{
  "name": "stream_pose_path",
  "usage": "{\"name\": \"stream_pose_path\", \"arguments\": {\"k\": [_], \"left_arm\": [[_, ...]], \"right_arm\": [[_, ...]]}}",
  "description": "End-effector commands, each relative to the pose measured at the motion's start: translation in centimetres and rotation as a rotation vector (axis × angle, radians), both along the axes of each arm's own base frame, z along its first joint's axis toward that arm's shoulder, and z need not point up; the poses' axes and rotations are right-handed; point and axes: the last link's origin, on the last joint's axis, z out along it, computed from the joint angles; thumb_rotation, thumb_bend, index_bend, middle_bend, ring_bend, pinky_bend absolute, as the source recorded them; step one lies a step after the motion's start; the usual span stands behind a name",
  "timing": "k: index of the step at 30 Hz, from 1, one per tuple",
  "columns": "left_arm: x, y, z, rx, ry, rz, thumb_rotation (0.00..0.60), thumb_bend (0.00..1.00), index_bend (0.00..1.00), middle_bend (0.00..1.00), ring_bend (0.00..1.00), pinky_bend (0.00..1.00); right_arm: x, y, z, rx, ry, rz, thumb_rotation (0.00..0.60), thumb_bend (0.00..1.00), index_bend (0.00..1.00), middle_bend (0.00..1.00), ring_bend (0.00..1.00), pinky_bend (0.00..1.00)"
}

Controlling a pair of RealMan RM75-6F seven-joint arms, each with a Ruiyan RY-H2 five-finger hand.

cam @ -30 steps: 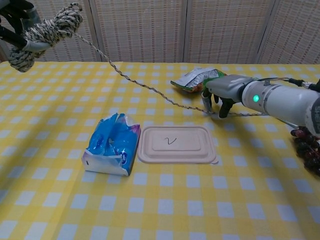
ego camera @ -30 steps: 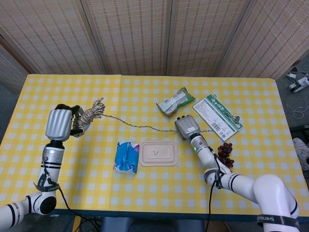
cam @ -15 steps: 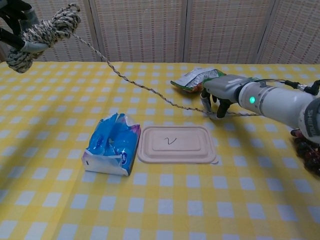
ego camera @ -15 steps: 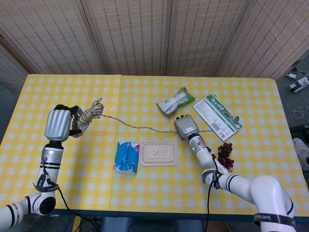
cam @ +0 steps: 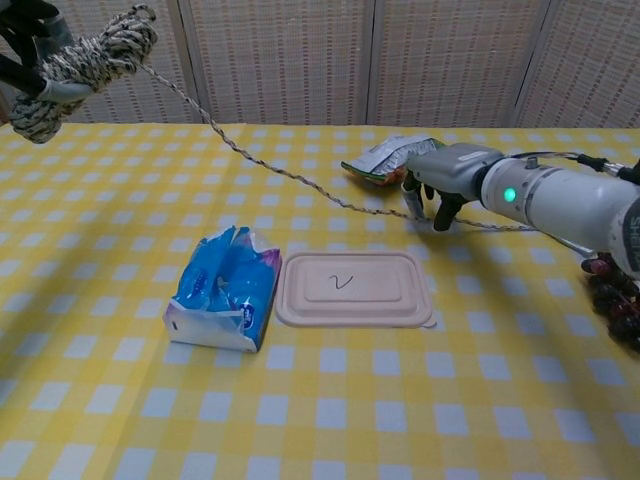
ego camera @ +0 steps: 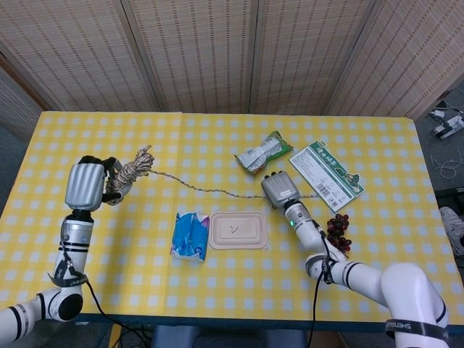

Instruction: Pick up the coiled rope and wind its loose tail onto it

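Observation:
My left hand (ego camera: 85, 187) (cam: 30, 50) holds the coiled rope (ego camera: 130, 172) (cam: 85, 65) up off the table at the left. The loose tail (ego camera: 206, 190) (cam: 290, 182) runs from the coil down and across the yellow checked table toward the right. My right hand (ego camera: 280, 191) (cam: 450, 180) sits on the tail near the middle right, fingers curled down around the rope where it lies on the cloth. Past that hand a short stretch of tail (cam: 495, 228) continues right. Whether the fingers truly pinch the tail is hard to see.
A blue tissue pack (ego camera: 190, 235) (cam: 225, 290) and a beige lidded tray (ego camera: 238, 230) (cam: 350, 288) lie in front of the tail. A green snack bag (ego camera: 263, 151) (cam: 390, 155), a green-white packet (ego camera: 326, 174) and dark grapes (ego camera: 338, 232) (cam: 615, 295) lie at the right.
The left hand has barely moved the coil, and the tail is no tauter. The right hand stays at the tail with only a small shift.

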Motion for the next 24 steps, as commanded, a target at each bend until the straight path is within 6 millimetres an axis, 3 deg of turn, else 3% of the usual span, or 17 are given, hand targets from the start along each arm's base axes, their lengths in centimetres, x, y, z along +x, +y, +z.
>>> {"name": "stream_pose_path", "arguments": {"k": [1, 7, 14, 24], "left_arm": [[-0.1, 0.2, -0.1, -0.004, 0.007, 0.005, 0.518, 0.25, 0.69, 0.74, 0.55, 0.34], [0.0, 1.0, -0.4, -0.017, 0.025, 0.018, 0.535, 0.25, 0.69, 0.74, 0.55, 0.34], [1.5, 2.5, -1.6, -0.057, 0.085, 0.016, 0.555, 0.25, 0.70, 0.74, 0.55, 0.34], [5.0, 3.7, -2.8, -0.086, 0.051, -0.007, 0.559, 0.25, 0.70, 0.74, 0.57, 0.35]], "right_arm": [[0.6, 0.1, 1.7, -0.026, -0.015, 0.041, 0.600, 0.49, 0.60, 0.40, 0.33, 0.37], [2.6, 1.4, 5.6, -0.061, -0.063, 0.148, 0.600, 0.51, 0.62, 0.42, 0.34, 0.37], [6.8, 4.1, 10.6, -0.070, -0.120, 0.325, 0.600, 0.52, 0.62, 0.43, 0.35, 0.37], [11.3, 6.5, 14.3, -0.065, -0.164, 0.468, 0.600, 0.52, 0.63, 0.44, 0.36, 0.37]]}}
